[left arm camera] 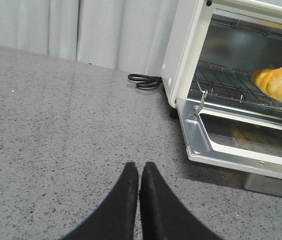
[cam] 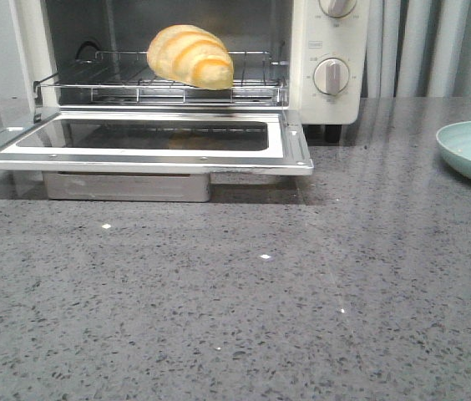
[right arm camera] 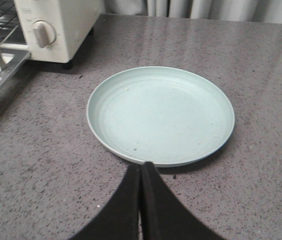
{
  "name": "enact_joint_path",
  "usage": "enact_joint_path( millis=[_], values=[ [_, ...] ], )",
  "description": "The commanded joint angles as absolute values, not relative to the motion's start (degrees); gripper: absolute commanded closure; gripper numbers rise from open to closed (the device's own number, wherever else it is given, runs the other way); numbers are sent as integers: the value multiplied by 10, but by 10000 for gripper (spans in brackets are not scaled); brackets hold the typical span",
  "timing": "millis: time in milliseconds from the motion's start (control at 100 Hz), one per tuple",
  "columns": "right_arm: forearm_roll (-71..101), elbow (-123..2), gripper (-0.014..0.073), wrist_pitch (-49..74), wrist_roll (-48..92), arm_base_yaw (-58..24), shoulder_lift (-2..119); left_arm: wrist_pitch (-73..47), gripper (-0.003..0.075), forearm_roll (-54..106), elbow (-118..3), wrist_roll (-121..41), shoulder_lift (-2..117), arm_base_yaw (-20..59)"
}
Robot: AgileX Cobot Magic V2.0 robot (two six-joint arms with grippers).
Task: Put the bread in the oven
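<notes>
Our two black claws, left (left arm camera: 139, 172) and right (right arm camera: 141, 172), rest pressed together, empty, because the golden ridged bread (cam: 190, 56) already sits on the cream oven's (cam: 333, 50) wire rack (cam: 252, 83).

We read the setting as a staged kitchen mock-up. Evidence: grey speckled stone-look bench (cam: 235, 317); cream toaster oven (cam: 327, 50) with its door down and bread (cam: 190, 56) on the wire rack (cam: 135, 82); pale teal plate (right arm camera: 160, 115). Pale pleated curtains (left arm camera: 81, 30) close off the back, with no walls or cabinets visible.
</notes>
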State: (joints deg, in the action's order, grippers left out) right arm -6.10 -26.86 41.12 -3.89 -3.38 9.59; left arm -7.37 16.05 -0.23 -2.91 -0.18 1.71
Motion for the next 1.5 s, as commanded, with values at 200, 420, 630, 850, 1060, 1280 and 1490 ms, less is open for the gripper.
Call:
enact_joint_path(
  millis=[200,420,630,850,1060,1280,1490],
  values=[
    [-22,-225,667,268,-28,47,96,-29,741,167,-15,-29,-16,17],
    [-14,-169,667,191,-28,75,69,-29,741,167,-15,-29,-16,17],
    [-14,-106,667,137,-28,77,27,-29,741,167,-15,-29,-16,17],
    [-14,-44,667,96,-28,77,-16,-29,741,167,-15,-29,-16,17],
    [-22,-20,667,71,-28,77,-16,-29,741,167,-15,-29,-16,17],
    [-42,-9,667,64,-28,74,-16,-29,741,167,-15,-29,-16,17],
    [-44,20,667,56,-28,41,-16,-29,741,167,-15,-29,-16,17]
  ],
)
